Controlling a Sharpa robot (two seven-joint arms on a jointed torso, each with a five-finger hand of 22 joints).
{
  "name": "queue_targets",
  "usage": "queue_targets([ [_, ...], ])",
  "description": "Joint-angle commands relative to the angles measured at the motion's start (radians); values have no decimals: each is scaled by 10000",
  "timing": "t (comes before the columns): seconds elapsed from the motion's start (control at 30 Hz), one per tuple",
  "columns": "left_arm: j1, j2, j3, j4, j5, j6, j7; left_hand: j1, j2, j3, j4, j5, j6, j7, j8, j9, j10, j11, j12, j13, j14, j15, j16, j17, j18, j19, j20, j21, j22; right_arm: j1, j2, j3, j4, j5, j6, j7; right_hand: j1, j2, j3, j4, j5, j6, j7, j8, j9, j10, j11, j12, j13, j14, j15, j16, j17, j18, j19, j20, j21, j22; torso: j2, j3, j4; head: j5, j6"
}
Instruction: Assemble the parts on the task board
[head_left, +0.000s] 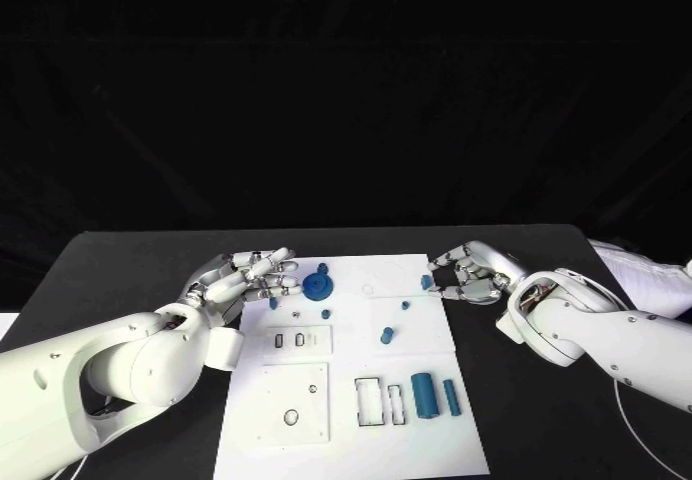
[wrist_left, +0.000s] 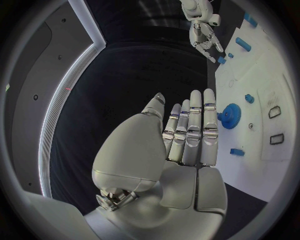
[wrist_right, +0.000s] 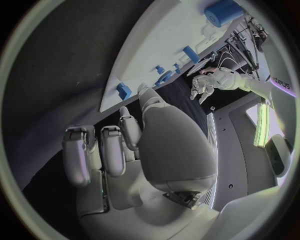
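A white task board lies on the black desk, dark backdrop behind. Left hand hovers, fingers spread, empty. Right hand has its fingers curled at the board's edge; any hold unclear.

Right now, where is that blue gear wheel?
In the head view the blue gear lies on the far left part of the white task board, just beside the left hand's fingertips.
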Motion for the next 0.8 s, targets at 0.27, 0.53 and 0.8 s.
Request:
queue_targets([
  [0.27, 5, 76, 5, -20, 8, 230, 31, 107, -10, 6, -69, -47, -40, 10, -33, 0, -53, -14, -55, 3, -36, 24, -31, 9, 98, 58, 18, -55, -15, -41, 290, 4, -495, -21, -1, 109, 344, 342, 252, -266, -380, 279, 18, 34, 0, -31, -14, 66, 55, 738, -42, 69, 1106, -150, 101, -63, -10, 1382, -4, -31, 41, 3, -69],
  [0.53, 3, 88, 5, -39, 8, 237, 26, 107, -10, 6, -69, -47, -40, 10, -33, 0, -53, -14, -55, 3, -36, 24, -31, 9, 98, 58, 18, -55, -15, -46, 541, 4, -674, -36, 100, 153, 385, 507, 469, -398, -493, 686, -53, 133, 32, 5, -69, 134, 102, 745, -81, 87, 1145, -156, 123, -88, 2, 1414, -18, -39, 15, 26, -134],
  [0.8, 3, 97, 5, -45, 8, 249, 19, 107, -10, 6, -69, -47, -40, 10, -33, 0, -53, -14, -55, 3, -36, 24, -31, 9, 98, 58, 18, -55, -15, -47, 669, 4, -695, -38, 217, 153, 355, 504, 492, -422, -540, 764, -74, 138, 30, 18, -86, 161, 121, 747, -96, 92, 1156, -159, 131, -100, 7, 1426, -23, -42, 13, 18, -158],
])
